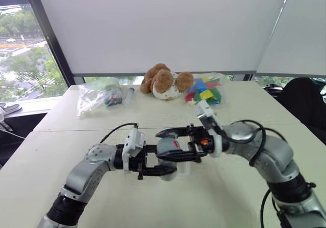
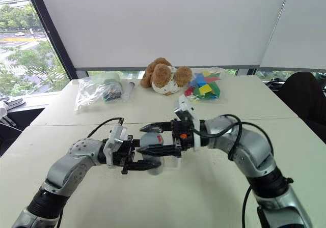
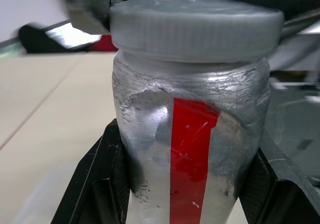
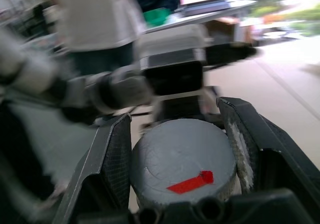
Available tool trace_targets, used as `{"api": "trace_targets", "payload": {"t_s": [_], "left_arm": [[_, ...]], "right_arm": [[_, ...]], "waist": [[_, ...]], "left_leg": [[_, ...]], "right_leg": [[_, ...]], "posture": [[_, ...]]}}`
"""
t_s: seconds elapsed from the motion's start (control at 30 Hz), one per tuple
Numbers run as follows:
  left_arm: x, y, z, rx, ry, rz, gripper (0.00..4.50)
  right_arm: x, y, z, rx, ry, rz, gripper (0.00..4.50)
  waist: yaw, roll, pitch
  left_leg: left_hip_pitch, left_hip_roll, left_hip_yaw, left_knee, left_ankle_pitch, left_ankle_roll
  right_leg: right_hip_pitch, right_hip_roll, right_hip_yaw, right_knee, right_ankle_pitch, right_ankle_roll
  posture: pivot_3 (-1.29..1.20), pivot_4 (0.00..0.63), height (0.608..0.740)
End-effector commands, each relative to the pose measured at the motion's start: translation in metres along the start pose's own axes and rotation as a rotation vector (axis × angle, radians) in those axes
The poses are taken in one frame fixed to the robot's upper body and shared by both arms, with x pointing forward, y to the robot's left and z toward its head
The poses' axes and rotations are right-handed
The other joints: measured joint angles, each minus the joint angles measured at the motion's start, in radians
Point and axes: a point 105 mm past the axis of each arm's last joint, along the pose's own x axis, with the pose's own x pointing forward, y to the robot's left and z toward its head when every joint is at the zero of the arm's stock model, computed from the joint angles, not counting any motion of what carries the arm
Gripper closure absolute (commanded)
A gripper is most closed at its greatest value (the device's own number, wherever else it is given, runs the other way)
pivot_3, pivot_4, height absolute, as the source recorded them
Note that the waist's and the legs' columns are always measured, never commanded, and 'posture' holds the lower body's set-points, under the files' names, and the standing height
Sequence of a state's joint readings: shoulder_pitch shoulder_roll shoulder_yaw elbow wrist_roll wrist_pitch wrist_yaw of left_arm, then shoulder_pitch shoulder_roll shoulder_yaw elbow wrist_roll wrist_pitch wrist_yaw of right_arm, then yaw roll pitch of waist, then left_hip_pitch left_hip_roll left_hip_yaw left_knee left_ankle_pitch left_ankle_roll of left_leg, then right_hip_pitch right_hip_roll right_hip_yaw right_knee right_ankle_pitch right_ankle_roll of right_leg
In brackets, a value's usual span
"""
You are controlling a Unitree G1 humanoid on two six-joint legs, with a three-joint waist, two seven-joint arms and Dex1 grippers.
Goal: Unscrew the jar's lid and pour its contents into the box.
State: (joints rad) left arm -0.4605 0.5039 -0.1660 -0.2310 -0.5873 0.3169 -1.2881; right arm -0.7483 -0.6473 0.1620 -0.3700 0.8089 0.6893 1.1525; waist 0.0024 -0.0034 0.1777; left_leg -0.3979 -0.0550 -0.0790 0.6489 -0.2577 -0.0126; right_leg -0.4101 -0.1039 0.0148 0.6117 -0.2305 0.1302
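From my head camera the jar (image 1: pixel 168 154) hangs above the table (image 1: pixel 76 131), mostly buried between my two hands, and I can just faintly spot the clear box. My left gripper (image 1: pixel 165 166) reaches in level from the left, my right gripper (image 1: pixel 170 144) level from the right. Left wrist view: my fingers (image 3: pixel 107 184) are clamped on the jar's body; a plain red stripe, no readable writing. Right wrist view: my fingers (image 4: pixel 112 164) are squeezing the lid (image 4: pixel 182 164); blurry behind.
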Motion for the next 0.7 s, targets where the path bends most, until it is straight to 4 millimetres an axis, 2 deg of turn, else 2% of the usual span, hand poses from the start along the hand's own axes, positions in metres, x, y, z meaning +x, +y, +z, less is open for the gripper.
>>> {"api": "trace_targets", "payload": {"t_s": [0.03, 0.1, 0.23, 0.27, 0.33, 0.37, 0.57, 0.7], "left_arm": [[-0.005, -0.016, 0.015, 0.015, -0.034, -0.156, 2.4], [-0.006, -0.02, 0.017, 0.021, -0.021, -0.202, 2.4], [-0.008, -0.015, 0.021, 0.037, -0.014, -0.194, 2.4], [-0.008, -0.012, 0.022, 0.038, -0.017, -0.171, 2.4], [-0.011, -0.007, 0.022, 0.031, -0.022, -0.113, 2.4], [-0.013, -0.004, 0.021, 0.023, -0.021, -0.083, 2.4], [-0.028, 0.02, 0.003, 0.023, 0.017, 0.183, 2.4], [-0.027, 0.027, -0.002, 0.02, 0.008, 0.248, 2.4]], "right_arm": [[-0.005, 0.006, 0.013, -0.092, 0.006, 0.127, 2.19], [-0.005, 0.004, 0.015, -0.108, 0.013, 0.155, 2.19], [-0.005, -0.003, 0.019, -0.156, 0.015, 0.14, 2.19], [-0.006, -0.006, 0.023, -0.181, -0.02, 0.11, 1.11], [-0.011, -0.009, 0.027, -0.203, -0.042, 0.053, 0.17], [-0.013, -0.011, 0.029, -0.209, -0.058, 0.022, 0.05], [-0.03, -0.019, 0.029, -0.14, -0.101, -0.211, 0.05], [-0.023, -0.016, 0.021, -0.103, -0.096, -0.261, 0.05]], "waist": [[-0.005, 0.0, 0.0], [-0.014, 0.0, 0.0], [-0.016, 0.0, 0.0], [-0.016, 0.0, 0.0], [-0.015, 0.0, 0.0], [-0.015, 0.0, 0.0], [-0.012, 0.0, 0.0], [-0.012, 0.0, 0.0]], "left_leg": [[0.0, 0.0, 0.0, 0.0, 0.0, 0.0], [0.001, 0.0, 0.0, -0.001, 0.0, 0.0], [0.001, 0.0, -0.001, -0.001, 0.0, 0.0], [0.001, 0.001, -0.001, -0.001, 0.0, 0.0], [0.001, 0.001, -0.001, -0.001, 0.0, 0.0], [0.001, 0.001, -0.001, -0.001, 0.0, 0.0], [0.001, 0.001, -0.001, -0.001, 0.0, 0.0], [0.001, 0.001, -0.001, -0.001, 0.0, 0.0]], "right_leg": [[0.0, 0.0, 0.0, 0.0, 0.0, 0.0], [0.0, 0.0, 0.0, 0.0, 0.0, 0.0], [0.0, 0.0, 0.0, 0.001, 0.0, 0.0], [0.0, 0.0, 0.0, 0.001, 0.0, 0.0], [0.0, 0.0, 0.0, 0.001, 0.0, 0.0], [0.0, 0.0, 0.0, 0.001, 0.0, 0.0], [0.0, 0.0, 0.0, 0.001, 0.0, 0.0], [-0.001, 0.0, 0.001, 0.001, 0.0, 0.0]], "posture": [[0.0, 0.15, 0.74], [0.0, 0.15, 0.74], [0.0, 0.15, 0.74], [0.0, 0.15, 0.74], [0.0, 0.15, 0.74], [0.0, 0.15, 0.74], [0.0, 0.15, 0.74], [0.0, 0.15, 0.74]]}}
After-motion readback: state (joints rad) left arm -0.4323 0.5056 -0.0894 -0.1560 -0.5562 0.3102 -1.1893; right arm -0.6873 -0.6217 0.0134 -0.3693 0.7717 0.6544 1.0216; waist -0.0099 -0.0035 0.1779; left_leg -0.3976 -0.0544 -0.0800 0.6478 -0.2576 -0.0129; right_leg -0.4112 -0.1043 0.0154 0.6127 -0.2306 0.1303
